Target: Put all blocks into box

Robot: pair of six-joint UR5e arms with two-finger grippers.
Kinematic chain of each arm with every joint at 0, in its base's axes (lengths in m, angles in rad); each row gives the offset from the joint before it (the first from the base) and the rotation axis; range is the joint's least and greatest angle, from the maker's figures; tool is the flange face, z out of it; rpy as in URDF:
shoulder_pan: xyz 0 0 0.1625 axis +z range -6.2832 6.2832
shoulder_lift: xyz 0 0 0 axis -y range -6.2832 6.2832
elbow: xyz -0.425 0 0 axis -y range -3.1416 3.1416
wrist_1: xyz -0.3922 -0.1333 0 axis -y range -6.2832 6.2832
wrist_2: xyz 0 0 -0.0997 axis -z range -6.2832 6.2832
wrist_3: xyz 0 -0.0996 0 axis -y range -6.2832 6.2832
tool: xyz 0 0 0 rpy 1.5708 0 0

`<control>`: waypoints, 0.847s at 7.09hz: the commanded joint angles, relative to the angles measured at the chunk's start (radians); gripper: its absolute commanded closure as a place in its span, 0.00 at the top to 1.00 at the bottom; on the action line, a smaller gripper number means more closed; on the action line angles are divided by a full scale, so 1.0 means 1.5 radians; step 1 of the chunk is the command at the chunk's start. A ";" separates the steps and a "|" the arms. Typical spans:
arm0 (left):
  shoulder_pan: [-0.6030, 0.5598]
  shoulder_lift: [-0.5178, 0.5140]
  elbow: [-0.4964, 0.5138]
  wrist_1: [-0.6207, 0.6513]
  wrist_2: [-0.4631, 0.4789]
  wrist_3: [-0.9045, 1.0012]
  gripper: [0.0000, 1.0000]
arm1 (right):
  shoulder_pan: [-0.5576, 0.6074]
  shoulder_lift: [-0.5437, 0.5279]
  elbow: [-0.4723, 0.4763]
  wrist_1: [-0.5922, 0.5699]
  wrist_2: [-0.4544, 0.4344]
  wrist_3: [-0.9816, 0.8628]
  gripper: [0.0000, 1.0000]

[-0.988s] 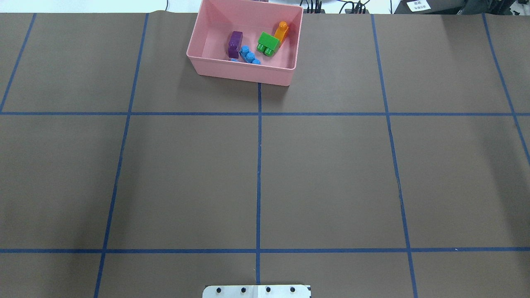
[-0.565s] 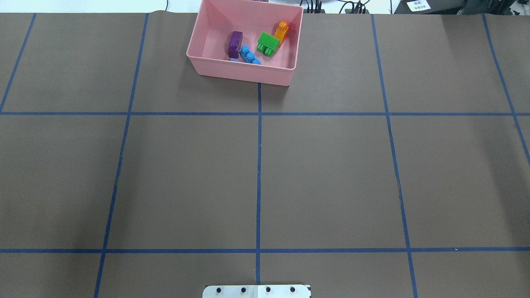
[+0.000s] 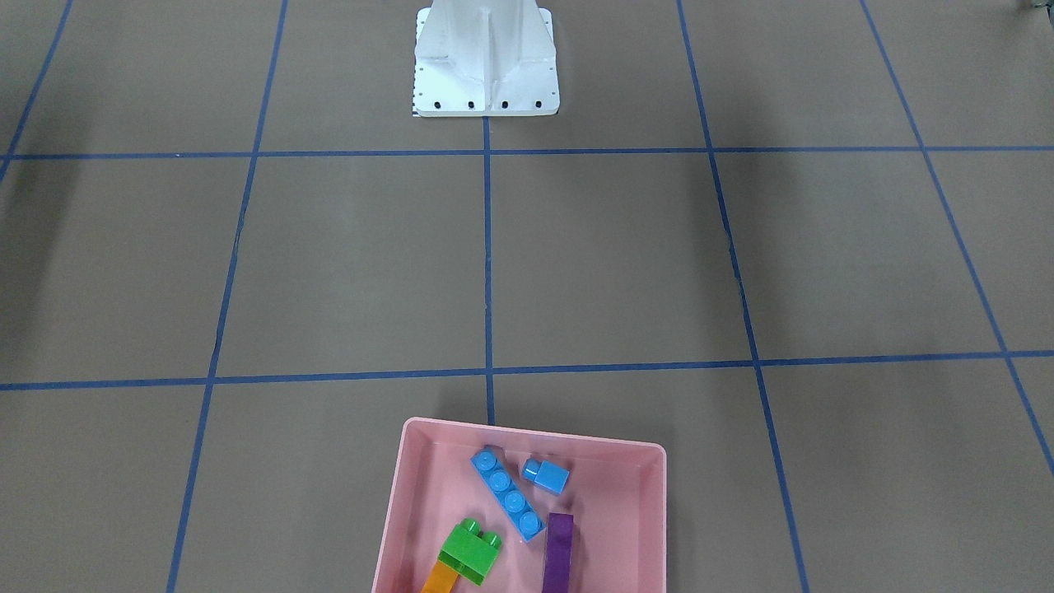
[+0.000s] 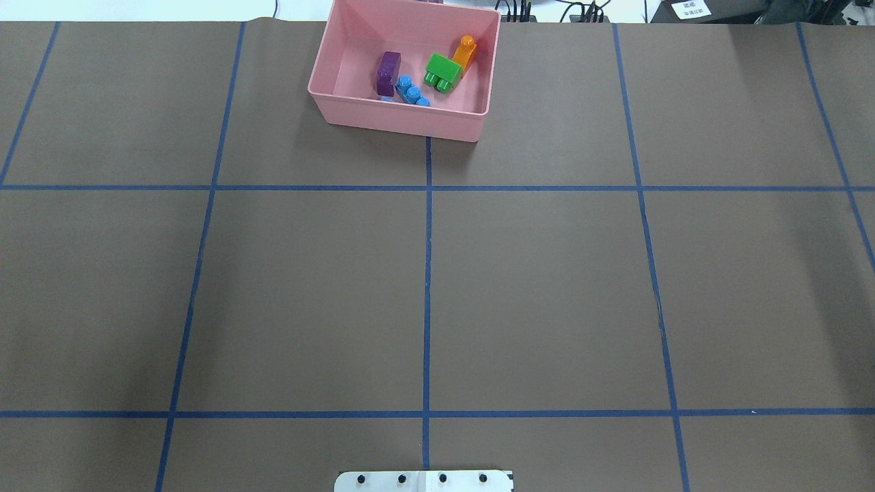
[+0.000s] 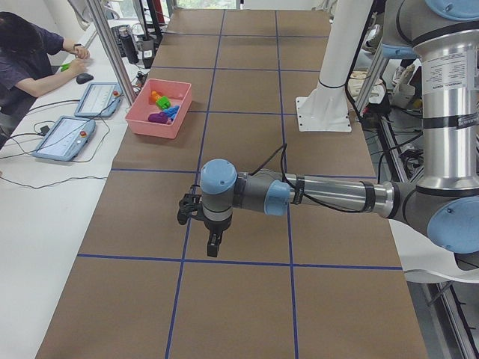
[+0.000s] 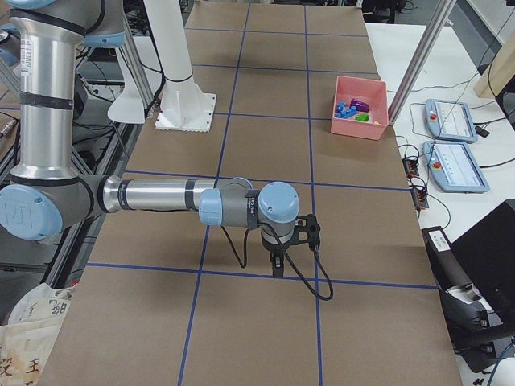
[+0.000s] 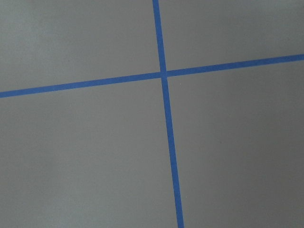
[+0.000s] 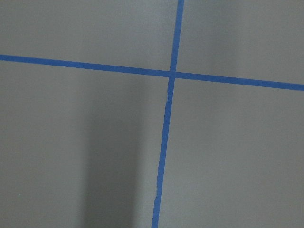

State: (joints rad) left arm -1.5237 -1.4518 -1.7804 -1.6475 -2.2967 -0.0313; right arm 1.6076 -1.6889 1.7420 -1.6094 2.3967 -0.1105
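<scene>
The pink box (image 4: 400,124) (image 3: 650,527) sits at the table's far edge from the robot. Inside it lie a purple block (image 4: 387,72) (image 3: 559,552), a long blue block (image 4: 412,91) (image 3: 506,492), a short blue block (image 3: 547,474), a green block (image 4: 442,70) (image 3: 469,552) and an orange block (image 4: 466,51) (image 3: 436,581). My left gripper (image 5: 213,243) hangs over bare table, far from the box, and shows only in the exterior left view. My right gripper (image 6: 276,261) does likewise in the exterior right view. Whether either is open or shut, I cannot tell. Both wrist views show only table and blue tape lines.
The white pedestal base (image 3: 486,66) (image 4: 424,482) stands at the robot's side of the table. A person (image 5: 22,63) sits at a side bench with control tablets (image 5: 63,138) (image 6: 455,121) beyond the box.
</scene>
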 commanded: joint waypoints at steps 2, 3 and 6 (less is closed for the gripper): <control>-0.012 -0.023 0.009 0.029 -0.001 0.001 1.00 | 0.004 -0.001 -0.001 -0.003 0.012 0.000 1.00; -0.012 -0.023 0.009 0.029 -0.001 0.000 1.00 | 0.018 -0.001 0.000 -0.006 0.020 0.000 1.00; -0.012 -0.025 0.012 0.029 0.000 0.000 1.00 | 0.019 -0.002 -0.004 -0.007 0.021 0.000 1.00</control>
State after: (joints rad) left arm -1.5416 -1.4873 -1.7636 -1.6047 -2.2976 -0.0306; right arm 1.6356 -1.6917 1.7393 -1.6194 2.4273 -0.1105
